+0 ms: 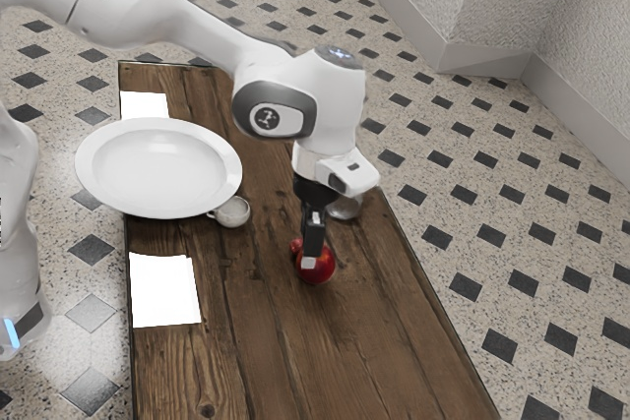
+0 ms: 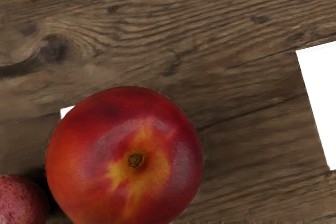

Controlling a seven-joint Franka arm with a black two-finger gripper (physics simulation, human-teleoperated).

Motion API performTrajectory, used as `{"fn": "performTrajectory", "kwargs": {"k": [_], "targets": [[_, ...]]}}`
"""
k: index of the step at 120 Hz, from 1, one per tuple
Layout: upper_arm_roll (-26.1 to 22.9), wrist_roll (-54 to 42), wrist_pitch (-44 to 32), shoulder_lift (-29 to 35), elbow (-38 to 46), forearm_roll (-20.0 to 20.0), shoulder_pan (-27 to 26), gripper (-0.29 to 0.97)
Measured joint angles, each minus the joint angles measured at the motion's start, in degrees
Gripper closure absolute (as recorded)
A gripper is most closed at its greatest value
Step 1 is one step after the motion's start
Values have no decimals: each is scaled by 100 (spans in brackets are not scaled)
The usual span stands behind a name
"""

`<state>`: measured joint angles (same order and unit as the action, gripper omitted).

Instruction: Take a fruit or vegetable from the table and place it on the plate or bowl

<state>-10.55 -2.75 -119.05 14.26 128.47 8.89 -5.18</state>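
Note:
A red and orange peach (image 1: pixel 317 268) lies on the dark wooden table (image 1: pixel 295 361), with a smaller dark red fruit (image 1: pixel 296 245) touching its far side. My gripper (image 1: pixel 313 255) points straight down and has come down onto the peach. In the wrist view the peach (image 2: pixel 125 158) is close under my hand, stem end up, with the small red fruit (image 2: pixel 20 202) beside it. A wide white plate (image 1: pixel 157 166) sits near the table's far end, toward the exterior view's left of the gripper.
A small white cup (image 1: pixel 233 210) stands by the plate's rim. A grey cup-like thing (image 1: pixel 345 209) sits just behind my hand. One white napkin (image 1: pixel 163 289) lies by the table's left edge and another (image 1: pixel 144 104) beyond the plate. Tiled floor surrounds the narrow table.

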Motion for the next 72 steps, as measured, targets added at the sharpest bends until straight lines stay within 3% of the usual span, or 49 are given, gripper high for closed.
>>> {"fn": "performTrajectory", "kwargs": {"k": [72], "targets": [[-106, -1282, -188, -288, 22, 62, 288, 0]]}}
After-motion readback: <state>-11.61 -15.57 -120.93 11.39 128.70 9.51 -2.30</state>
